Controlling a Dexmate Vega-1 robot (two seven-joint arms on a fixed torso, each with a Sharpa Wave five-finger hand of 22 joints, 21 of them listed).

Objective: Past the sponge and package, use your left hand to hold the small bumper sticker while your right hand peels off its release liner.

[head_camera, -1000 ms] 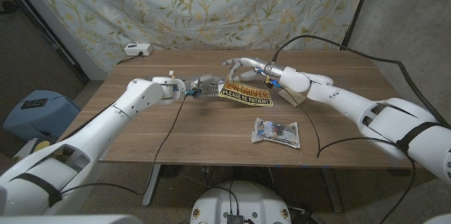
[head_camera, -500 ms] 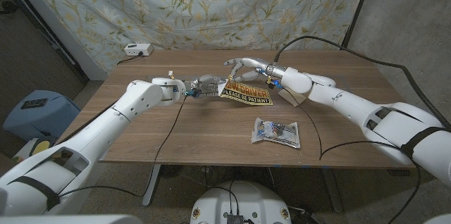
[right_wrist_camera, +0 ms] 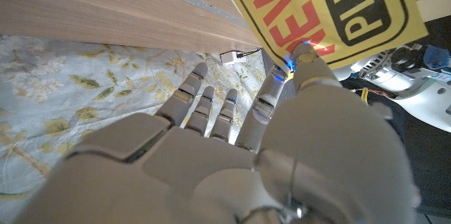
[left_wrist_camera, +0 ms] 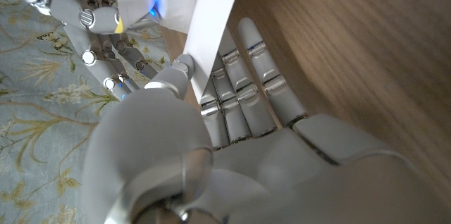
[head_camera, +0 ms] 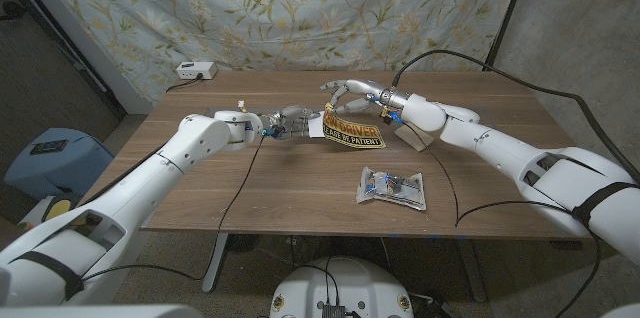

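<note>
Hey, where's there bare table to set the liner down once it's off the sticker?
Bare wood lies along the table's near edge, between the left arm and the package, and on the far right corner. It is crowded mid-table: left hand, right hand, sticker and sponge sit close together.

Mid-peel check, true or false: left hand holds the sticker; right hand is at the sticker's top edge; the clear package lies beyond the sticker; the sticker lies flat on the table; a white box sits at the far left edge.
1. The left hand holds the bumper sticker: true.
2. The right hand is at its top edge: true.
3. The package lies beyond it: false, nearer the robot.
4. Sticker flat on the table: false, held up tilted.
5. White box at far left edge: true.
</note>
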